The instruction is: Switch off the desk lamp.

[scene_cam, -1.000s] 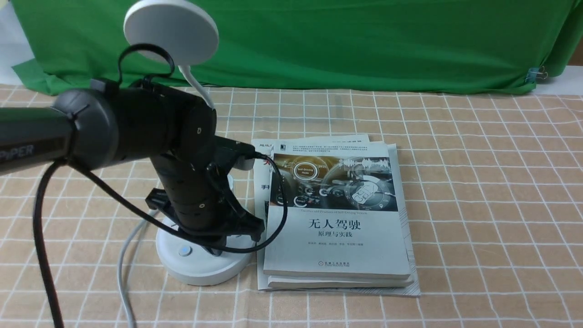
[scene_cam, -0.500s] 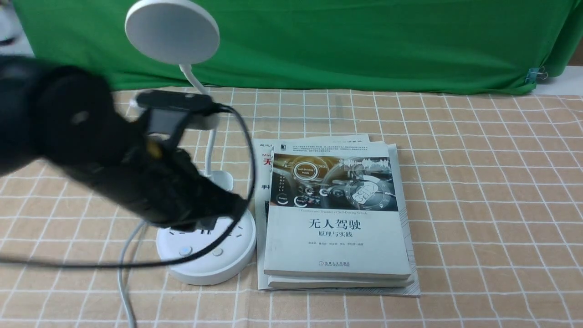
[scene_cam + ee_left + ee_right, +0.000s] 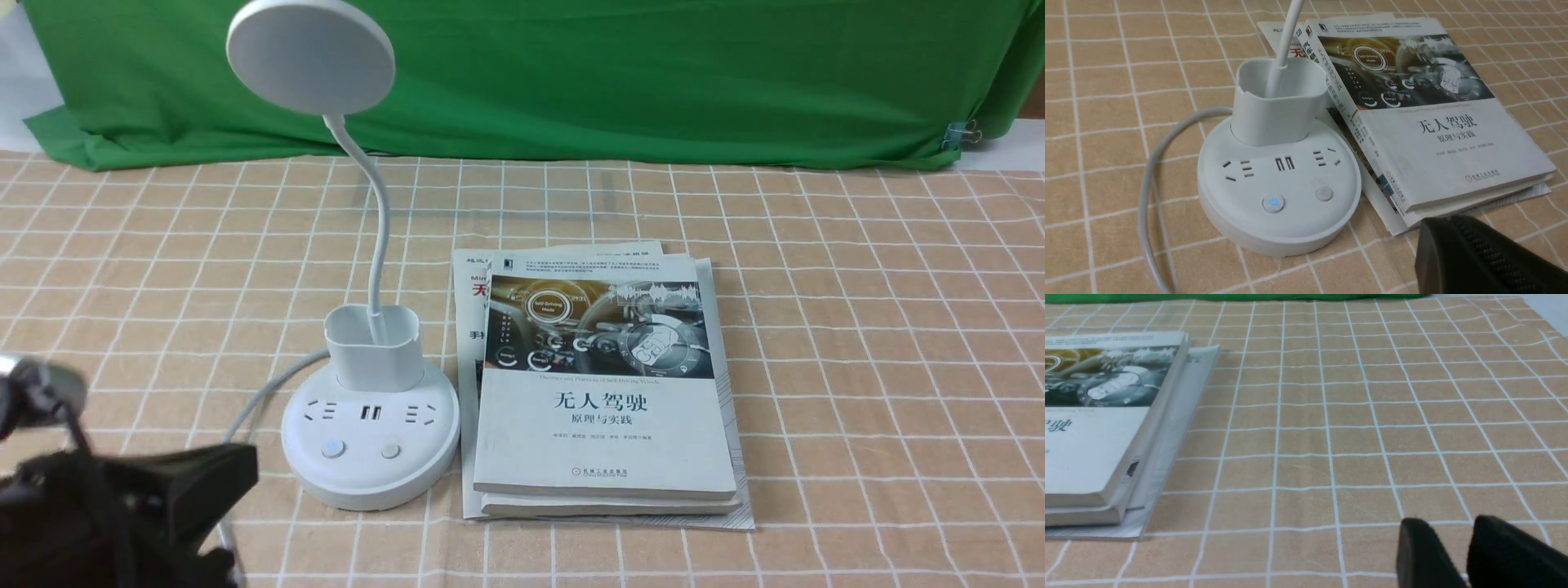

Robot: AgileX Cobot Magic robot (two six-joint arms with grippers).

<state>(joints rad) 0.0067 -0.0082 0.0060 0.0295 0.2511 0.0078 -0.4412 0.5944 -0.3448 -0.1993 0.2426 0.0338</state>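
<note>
From the front, your left arm sat low in the near-left corner as a dark blur. The left gripper was near the desk lamp but clear of it. The lamp stood upright on the checked bench, left of centre. Its gooseneck rose from the cup holder and its disc head faced you. The base was just beside the stacked books.

The left wrist camera showed you what the front blurred: the sockets and two buttons on the base's near side, the left button ringed in blue. Only one dark finger was in shot, so you couldn't tell how those jaws stood.

At the right wrist, the right gripper hovered over bare cloth, well apart from the books, with its jaws slightly apart and holding nothing.
</note>
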